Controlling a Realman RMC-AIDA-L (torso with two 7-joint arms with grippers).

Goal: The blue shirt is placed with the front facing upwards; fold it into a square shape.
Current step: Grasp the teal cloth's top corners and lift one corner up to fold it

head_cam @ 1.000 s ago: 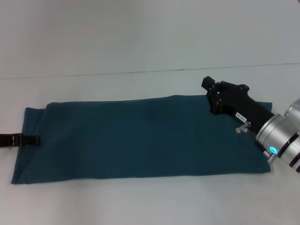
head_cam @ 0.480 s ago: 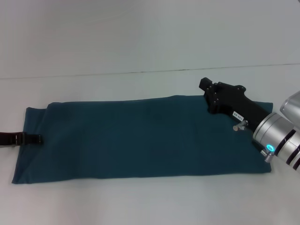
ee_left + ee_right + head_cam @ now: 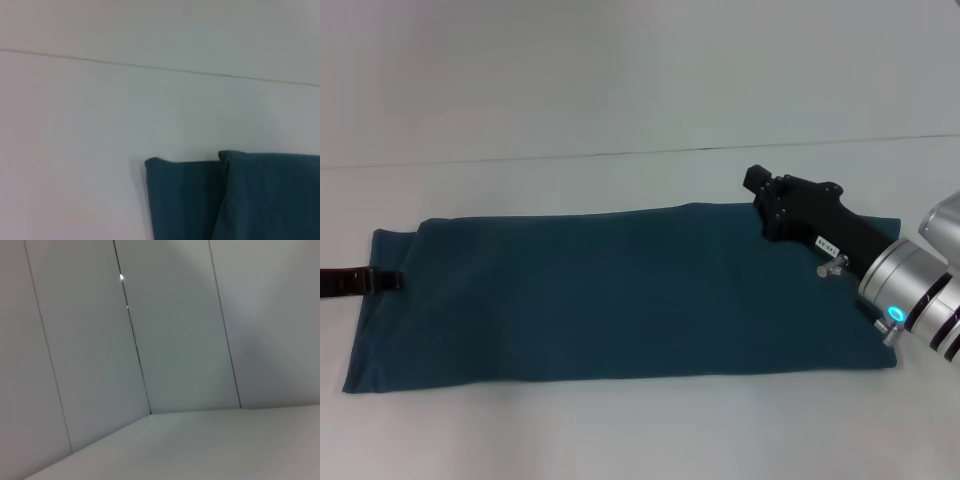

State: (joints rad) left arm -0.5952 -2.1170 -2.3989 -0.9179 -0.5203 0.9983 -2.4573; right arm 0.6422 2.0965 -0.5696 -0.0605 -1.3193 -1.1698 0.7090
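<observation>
The blue shirt [image 3: 620, 295] lies flat on the white table as a long dark teal rectangle, with no print showing. My left gripper [image 3: 390, 281] is a thin black shape at the shirt's left edge, its tip just over the cloth. My right gripper [image 3: 760, 182] is at the far right corner of the shirt, its black body slanting over the cloth from the silver wrist [image 3: 910, 290]. In the left wrist view a corner of the blue shirt [image 3: 240, 197] shows two overlapping layers. The right wrist view holds only white surfaces.
The white table [image 3: 620, 430] surrounds the shirt on all sides. A thin seam [image 3: 520, 160] runs across it behind the shirt. No other objects are in view.
My left gripper has shifted a little toward the far side along the shirt's left edge. The right arm crept slightly left. The shirt has not changed shape.
</observation>
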